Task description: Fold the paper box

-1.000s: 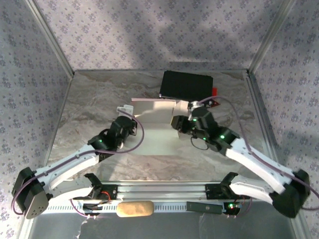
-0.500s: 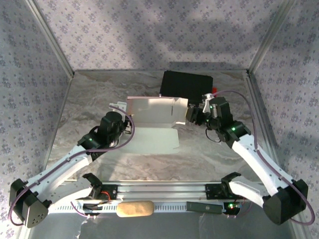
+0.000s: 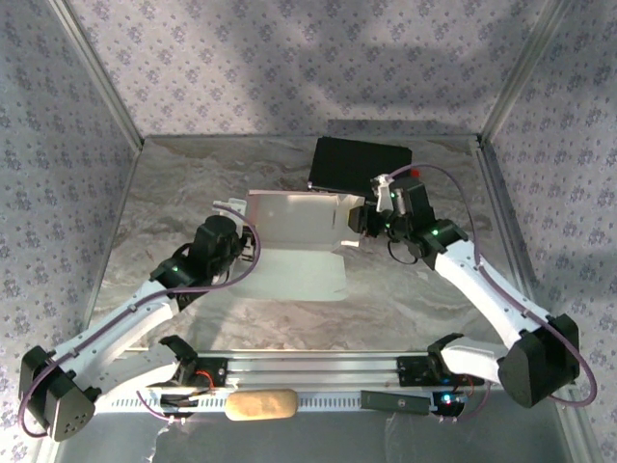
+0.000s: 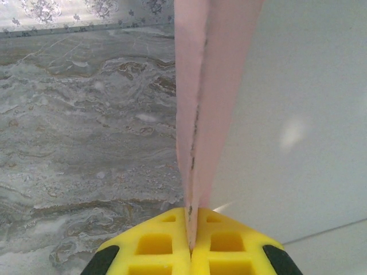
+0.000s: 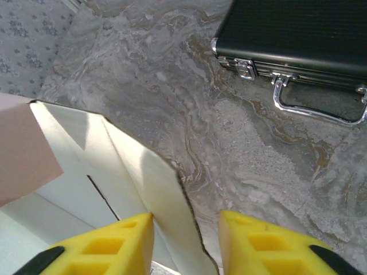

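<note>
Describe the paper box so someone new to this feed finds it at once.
On the grey marbled table, find the black hard case at the far edge. The paper box lies mid-table, just nearer the camera than that case. Unlike the dark, rigid case with its metal handle, it is thin, pale card with a pink outer face and cut slits.

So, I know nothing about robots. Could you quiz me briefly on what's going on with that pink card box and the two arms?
1. True or false: the left jaws are pinched shut on the paper box.
2. What lies on the table beyond the box? A) a black case B) a red mug C) a blue bowl
3. Fill in: the right jaws stand ____, with a card edge between them.
Key: 1 true; 2 A; 3 open.
</note>
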### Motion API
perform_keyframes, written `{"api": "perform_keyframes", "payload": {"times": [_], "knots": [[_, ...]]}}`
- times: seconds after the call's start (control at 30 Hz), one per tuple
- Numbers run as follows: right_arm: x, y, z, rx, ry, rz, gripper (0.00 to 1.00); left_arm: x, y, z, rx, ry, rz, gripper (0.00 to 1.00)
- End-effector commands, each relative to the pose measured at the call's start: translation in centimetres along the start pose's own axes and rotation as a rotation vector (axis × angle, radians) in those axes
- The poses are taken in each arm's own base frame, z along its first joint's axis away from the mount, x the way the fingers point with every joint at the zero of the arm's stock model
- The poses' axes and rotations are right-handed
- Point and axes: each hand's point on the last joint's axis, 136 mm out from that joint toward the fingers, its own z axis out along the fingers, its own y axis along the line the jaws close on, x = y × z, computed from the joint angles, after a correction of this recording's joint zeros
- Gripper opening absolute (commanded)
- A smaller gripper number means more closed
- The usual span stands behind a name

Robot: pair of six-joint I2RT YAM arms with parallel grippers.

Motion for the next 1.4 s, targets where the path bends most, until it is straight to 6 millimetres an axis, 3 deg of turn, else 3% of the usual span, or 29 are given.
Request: {"api": "perform_keyframes", "payload": {"times": [0.0,0.17,0.3,0.47,0.6,0.73,1.0,1.27,1.37], "knots": [[-1.3,0.9,-0.5,-0.016,-0.031,-0.044,0.3,-2.1,-0.7,-0.5,0.036,-0.043,-0.036,0.0],[-1.0,0.6,-0.2,0.008,-0.037,-0.03,0.26,-2.1,-0.8,-0.4,0.039,-0.041,-0.036,0.0],[-0.6,0.7,0.4,0.032,-0.035,-0.037,0.33,-2.0,-0.9,-0.4,0.045,-0.039,-0.036,0.0],[-0.9,0.5,0.4,0.063,-0.052,-0.049,0.33,-2.2,-1.0,-0.5,0.05,-0.04,-0.037,0.0],[-1.1,0.3,0.6,0.094,-0.057,-0.05,0.26,-2.3,-1.1,-0.5,0.051,-0.04,-0.037,0.0],[-1.0,-0.2,0.6,0.18,-0.058,-0.01,0.12,-2.3,-1.0,-0.4,0.047,-0.039,-0.043,0.0],[-0.1,1.4,-0.2,0.354,-0.068,0.001,0.03,-2.1,-1.3,0.1,0.05,-0.031,-0.048,0.0],[0.1,5.0,1.7,0.37,-0.043,-0.09,0.0,-2.2,-1.7,0.1,0.062,-0.033,-0.041,0.0],[0.5,5.3,2.0,0.401,-0.03,-0.098,0.0,-2.1,-1.8,0.1,0.063,-0.031,-0.038,0.0]]}}
